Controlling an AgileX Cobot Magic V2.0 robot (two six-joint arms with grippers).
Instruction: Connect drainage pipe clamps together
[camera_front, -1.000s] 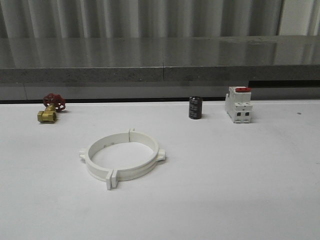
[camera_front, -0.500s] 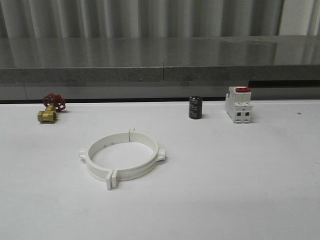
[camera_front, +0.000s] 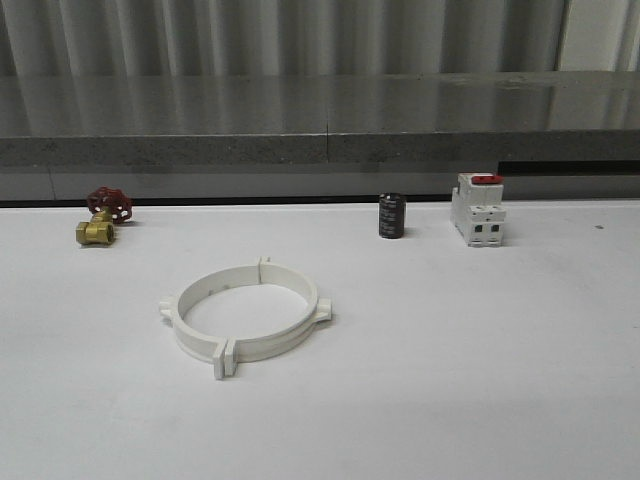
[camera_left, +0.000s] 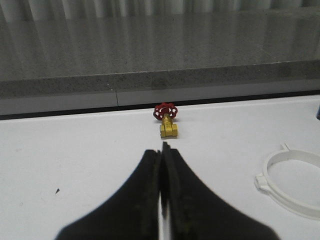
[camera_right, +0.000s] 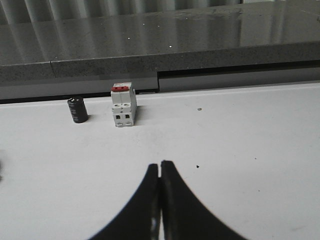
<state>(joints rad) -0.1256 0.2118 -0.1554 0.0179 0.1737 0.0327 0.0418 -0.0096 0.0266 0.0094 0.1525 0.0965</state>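
Both end effectors, left (camera_left: 161, 150) and right (camera_right: 160, 167), pressed closed and empty; drainage pipe clamps (camera_front: 243, 317) form a ring

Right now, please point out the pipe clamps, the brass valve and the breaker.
pipe clamps (camera_front: 250, 349), front view, near rim of the white ring.
brass valve (camera_left: 169, 129), left wrist view, brass body.
breaker (camera_right: 123, 107), right wrist view, white front face.

The left gripper (camera_left: 161, 150) shows as two black fingers (camera_left: 147, 200), broad at the base and curving in to narrow tips, with a matte, slightly rough surface. The right gripper (camera_right: 160, 167) has the same look: two black, smoothly curved fingers (camera_right: 175, 205) that taper to slim tips, without visible markings, screws or cables.
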